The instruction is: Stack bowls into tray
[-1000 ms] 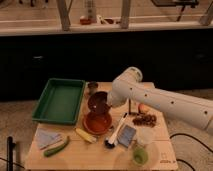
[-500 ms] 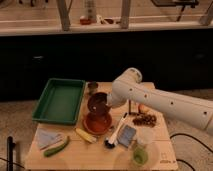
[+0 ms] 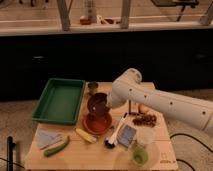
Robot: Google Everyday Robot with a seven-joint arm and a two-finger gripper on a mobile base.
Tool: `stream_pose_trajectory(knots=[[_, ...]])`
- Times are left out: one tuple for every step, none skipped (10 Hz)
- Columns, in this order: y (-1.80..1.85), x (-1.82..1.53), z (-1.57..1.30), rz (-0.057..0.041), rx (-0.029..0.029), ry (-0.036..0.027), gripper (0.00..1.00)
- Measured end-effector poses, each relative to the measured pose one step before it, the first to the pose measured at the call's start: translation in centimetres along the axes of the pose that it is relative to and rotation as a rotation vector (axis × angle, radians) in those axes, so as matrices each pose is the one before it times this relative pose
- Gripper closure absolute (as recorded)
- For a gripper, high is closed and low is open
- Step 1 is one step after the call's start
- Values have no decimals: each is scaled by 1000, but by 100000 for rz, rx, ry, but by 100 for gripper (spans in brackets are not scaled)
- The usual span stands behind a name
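The green tray (image 3: 59,100) lies at the table's left. The wide orange-red bowl (image 3: 97,124) sits on the table just right of the tray's near corner. The smaller dark maroon bowl (image 3: 98,104) is tilted, its opening toward the camera, just above the orange-red bowl's far rim. My gripper (image 3: 108,104) is at the maroon bowl's right rim, at the end of the white arm reaching in from the right. It holds the bowl by that rim. The fingers are mostly hidden by the bowl and the arm.
A small metal cup (image 3: 92,87) stands behind the bowls by the tray's far right corner. A yellow piece (image 3: 86,135), green vegetable (image 3: 56,147), grey cloth (image 3: 46,137), brush (image 3: 116,134), grey packet (image 3: 126,136), clear cup (image 3: 140,156) and brown snacks (image 3: 144,119) crowd the front and right.
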Motion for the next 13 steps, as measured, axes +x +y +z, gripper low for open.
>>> stream_pose_trajectory(knots=[[66, -873, -9, -688, 1092, -1217, 100], [99, -1020, -37, -878, 1428, -1360, 100], [82, -633, 207, -725, 1184, -1475, 100], [-215, -633, 519, -1149, 1546, -1920, 100], [-58, -379, 538, -539, 1103, -1399, 100], [101, -234, 422, -102, 592, -885, 100], [76, -158, 584, -69, 1161, -1004, 100], [41, -72, 362, -100, 614, -534, 100], [-11, 20, 212, -89, 501, -208, 100], [308, 31, 433, 340, 1044, -323, 100], [193, 68, 213, 140, 956, -26, 100], [167, 86, 187, 218, 720, -98, 98], [305, 153, 251, 616, 920, -302, 90]])
